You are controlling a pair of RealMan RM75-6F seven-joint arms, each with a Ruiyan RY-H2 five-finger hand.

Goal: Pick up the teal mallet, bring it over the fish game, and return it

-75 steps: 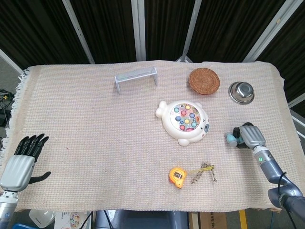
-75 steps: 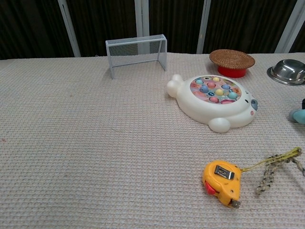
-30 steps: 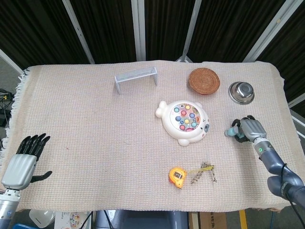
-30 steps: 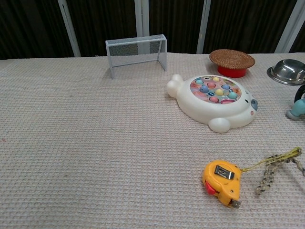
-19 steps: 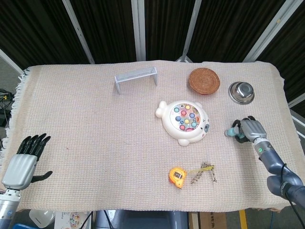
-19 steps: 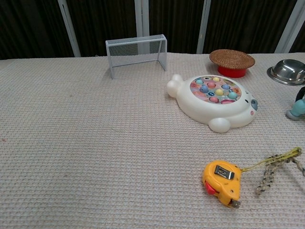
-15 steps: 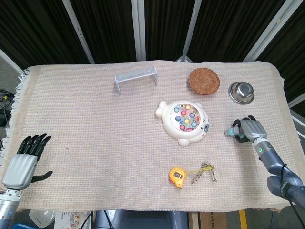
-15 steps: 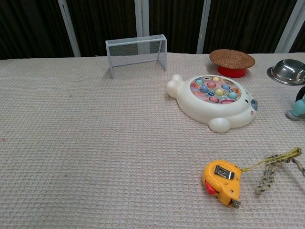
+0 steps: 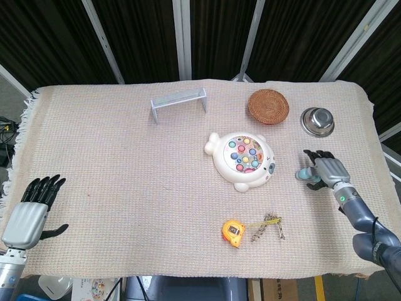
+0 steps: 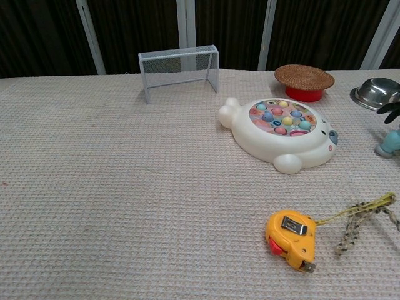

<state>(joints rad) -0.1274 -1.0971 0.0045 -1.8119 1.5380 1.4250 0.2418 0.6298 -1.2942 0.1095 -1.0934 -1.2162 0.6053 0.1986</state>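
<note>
The teal mallet (image 9: 304,174) lies on the cloth right of the fish game (image 9: 243,160), a white seal-shaped toy with coloured fish. My right hand (image 9: 327,170) sits just right of the mallet with its dark fingers (image 9: 316,154) spread and lifted off it. At the right edge of the chest view, the mallet (image 10: 390,143) stands on the cloth beneath those fingers (image 10: 390,110), right of the fish game (image 10: 281,132). My left hand (image 9: 28,216) hovers at the table's near left corner, fingers apart, holding nothing.
A small wire goal (image 9: 178,100) stands at the back. A wicker lid (image 9: 269,106) and a steel bowl (image 9: 317,120) are at the back right. An orange tape measure (image 9: 233,232) and a chain (image 9: 268,227) lie near the front edge.
My right hand moved the mallet a little toward the back of the table and left it there; its fingers have now spread open off the mallet. The left hand stayed put.
</note>
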